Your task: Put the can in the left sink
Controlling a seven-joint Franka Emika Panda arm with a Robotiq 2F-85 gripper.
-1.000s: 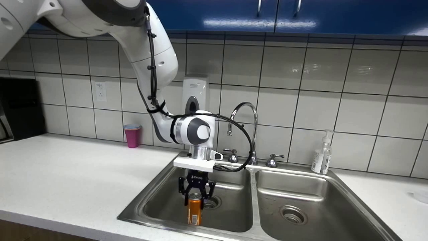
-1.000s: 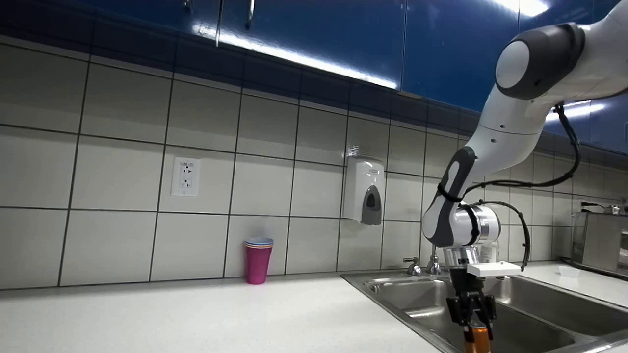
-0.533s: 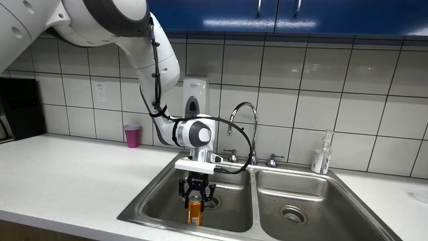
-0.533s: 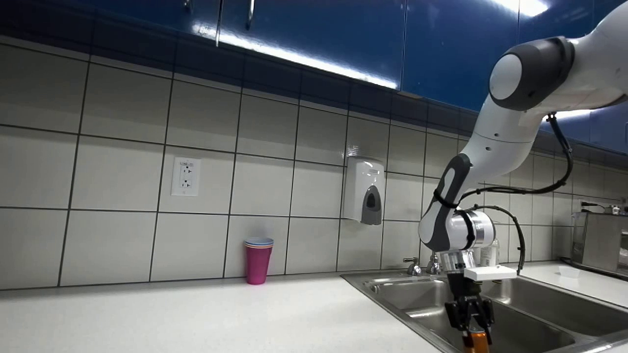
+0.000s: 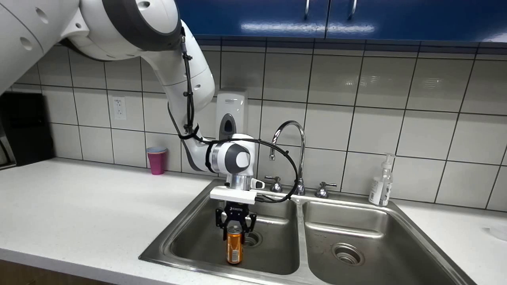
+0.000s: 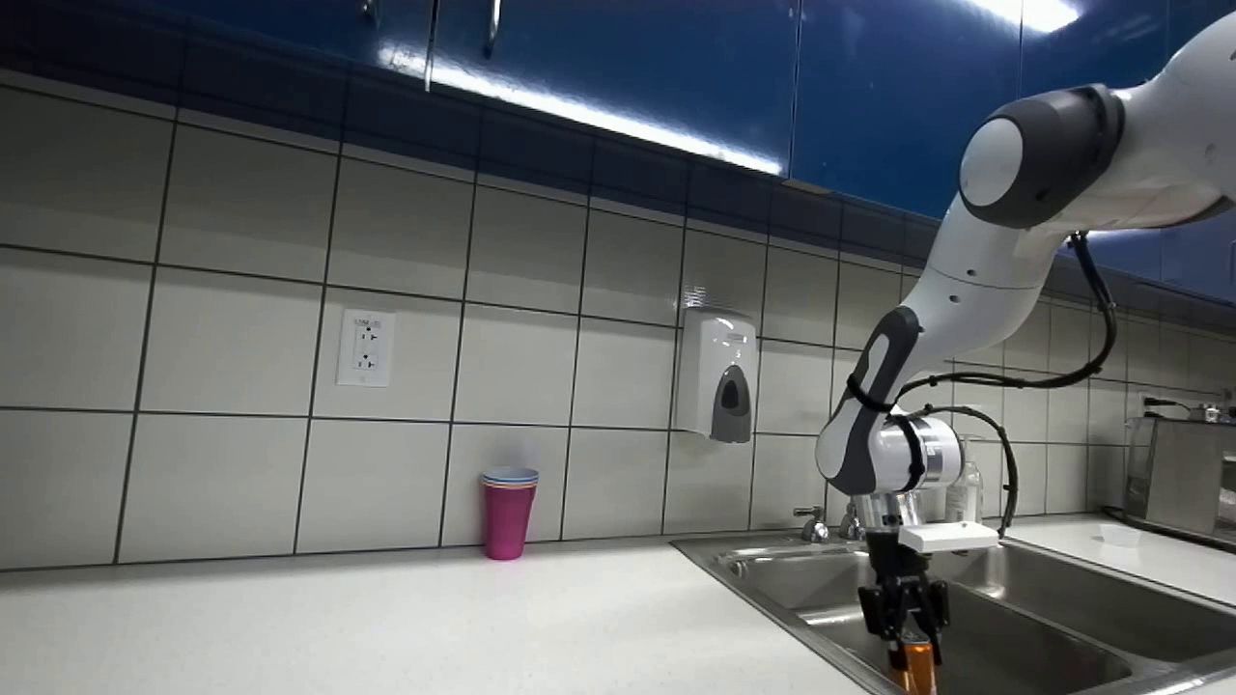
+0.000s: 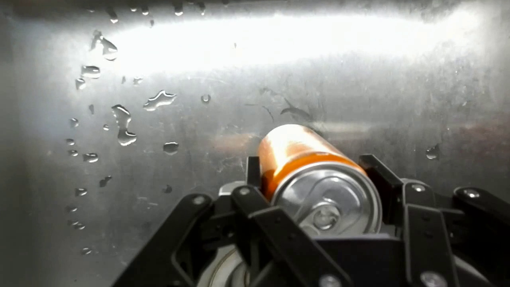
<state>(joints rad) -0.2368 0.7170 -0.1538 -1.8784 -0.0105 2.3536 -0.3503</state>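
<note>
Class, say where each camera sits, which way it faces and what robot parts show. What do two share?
Exterior view: in front, facing tiled wall and double sink; arm and gripper show.
Exterior view: low, facing wall dispenser aslant; arm and gripper show.
Wrist view: wrist-mounted, facing down at the can; gripper only.
Both exterior views share double sink, can and pink cups.

"What's behind the jaws?"
"Pale tiled wall (image 5: 336, 126), dark lines between the tiles, and a white outlet (image 6: 366, 347) well off to one side of the jaws."
"And up above?"
"Blue cabinets (image 5: 416, 18), high over the jaws, with bright streaks of light (image 5: 283, 27) across them."
"White countertop (image 5: 99, 209) too, beside the jaws."
</note>
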